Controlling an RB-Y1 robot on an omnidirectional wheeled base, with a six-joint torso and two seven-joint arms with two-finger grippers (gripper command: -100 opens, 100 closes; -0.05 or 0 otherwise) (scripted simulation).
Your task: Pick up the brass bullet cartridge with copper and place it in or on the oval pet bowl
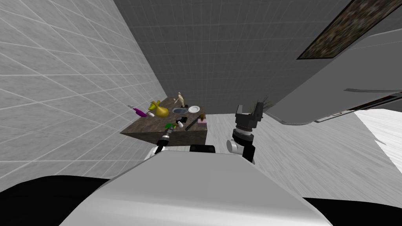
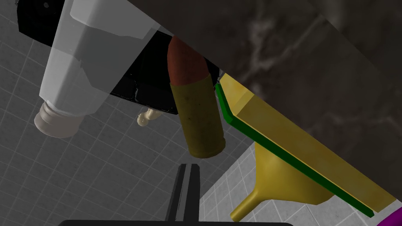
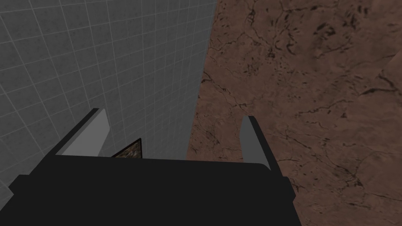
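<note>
The cartridge, a brass case with a reddish copper tip, lies tilted on the dark marbled table, its flat base turned toward my left gripper. That gripper is shut with nothing in it, and its tips stop a short way from the base. In the head view my left gripper reaches over the table's near edge. The grey oval bowl sits further back on the table. My right gripper is raised to the right of the table, and its wrist view shows the right gripper open and empty.
Close around the cartridge are a clear bottle, a black object, a flat yellow and green piece and a yellow funnel-shaped vase. A white plate, a figurine and a pink block share the table. A tiled wall stands left.
</note>
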